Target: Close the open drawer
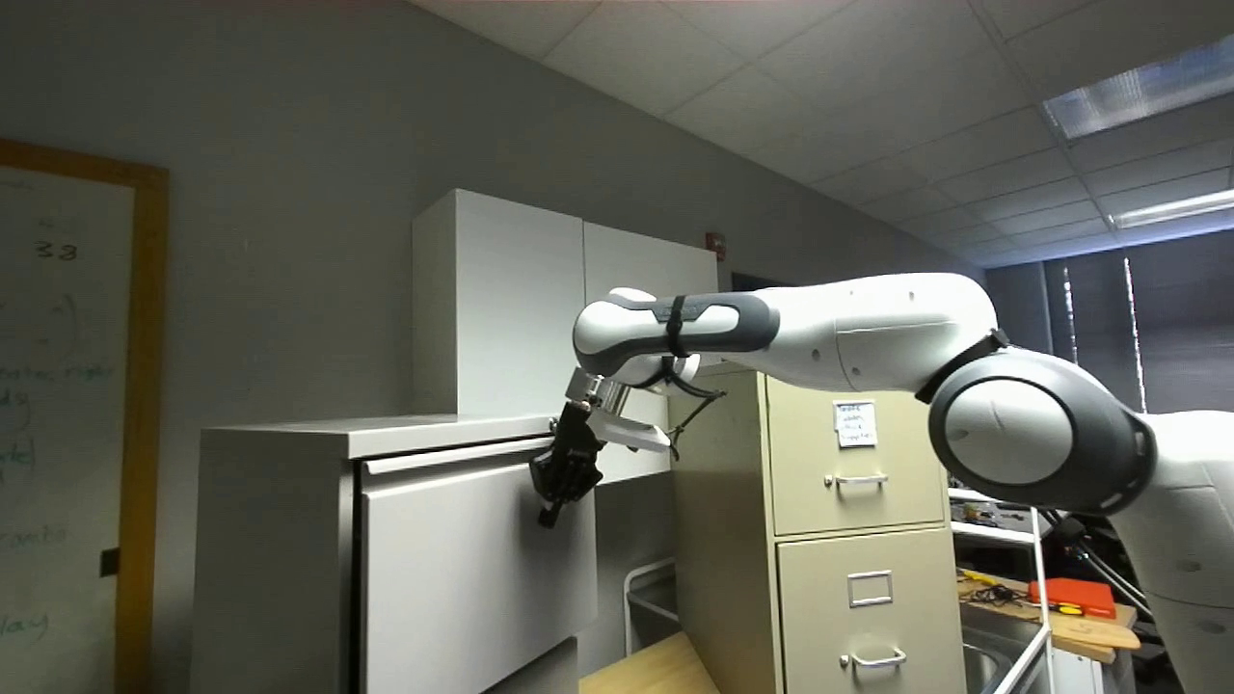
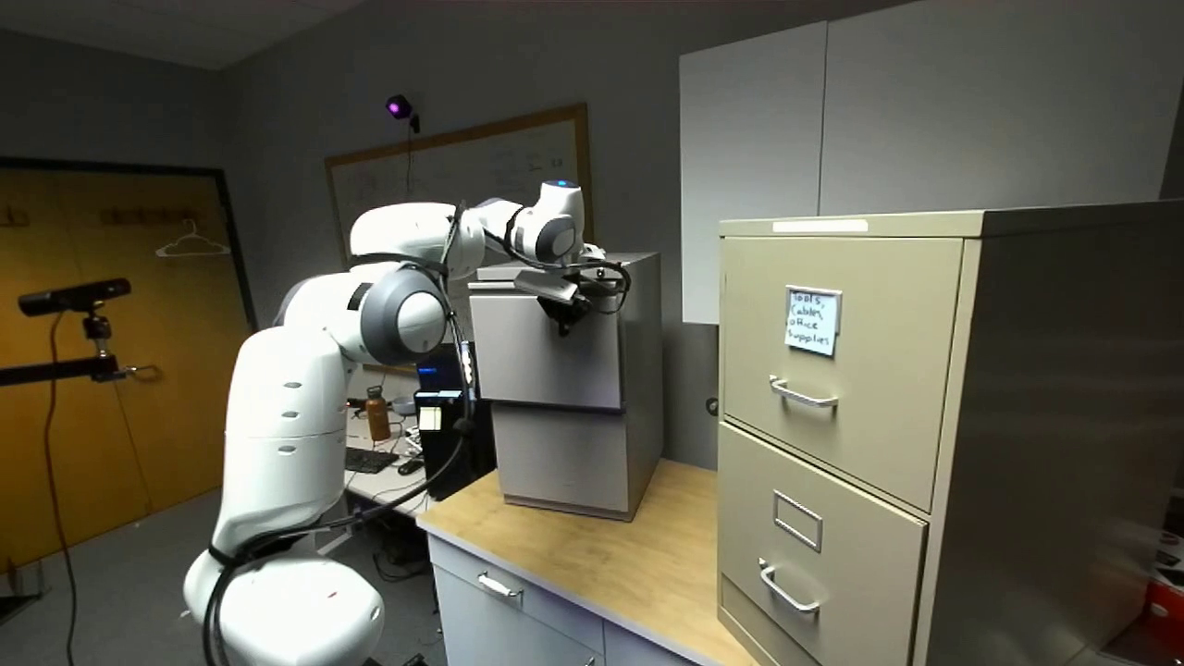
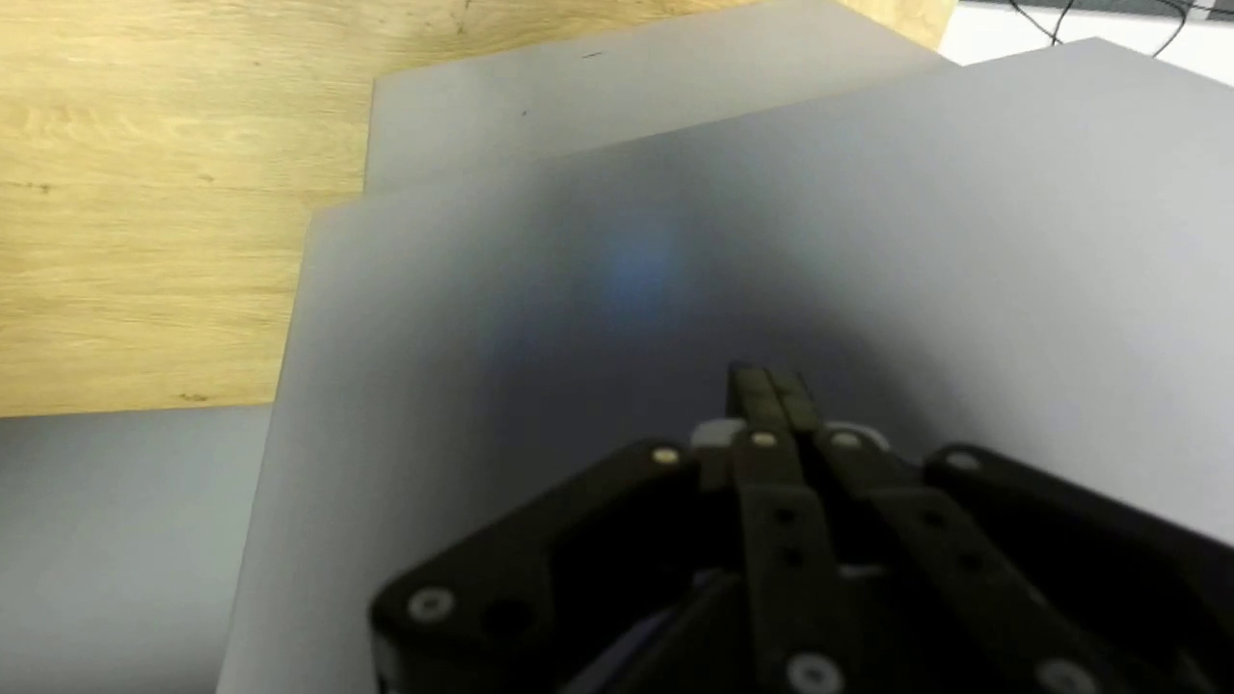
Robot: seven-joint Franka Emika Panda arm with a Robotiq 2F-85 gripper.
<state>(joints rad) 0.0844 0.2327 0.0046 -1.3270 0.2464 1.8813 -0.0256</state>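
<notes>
The white cabinet [image 2: 645, 388] stands on a wooden counter. Its upper drawer [image 1: 463, 578] has a plain flat front, also seen in an exterior view [image 2: 527, 356] and in the wrist view [image 3: 405, 366]. The drawer front stands slightly proud of the lower front [image 2: 564, 462], with a narrow dark gap along its side edge. The drawer's interior is hidden. My gripper [image 1: 549, 516] is shut and empty, pointing down at the upper part of the drawer front; it also shows in an exterior view [image 2: 564, 328]. In the wrist view its fingertips [image 3: 769, 381] are against or very near the front; I cannot tell if they touch.
A beige filing cabinet [image 2: 842, 444] with metal handles stands to one side on the counter [image 2: 684, 546]. A white two-door cupboard [image 1: 521, 299] hangs on the wall behind. A whiteboard [image 1: 67, 386] is on the wall beside the white cabinet. A cable [image 2: 624, 282] loops near the wrist.
</notes>
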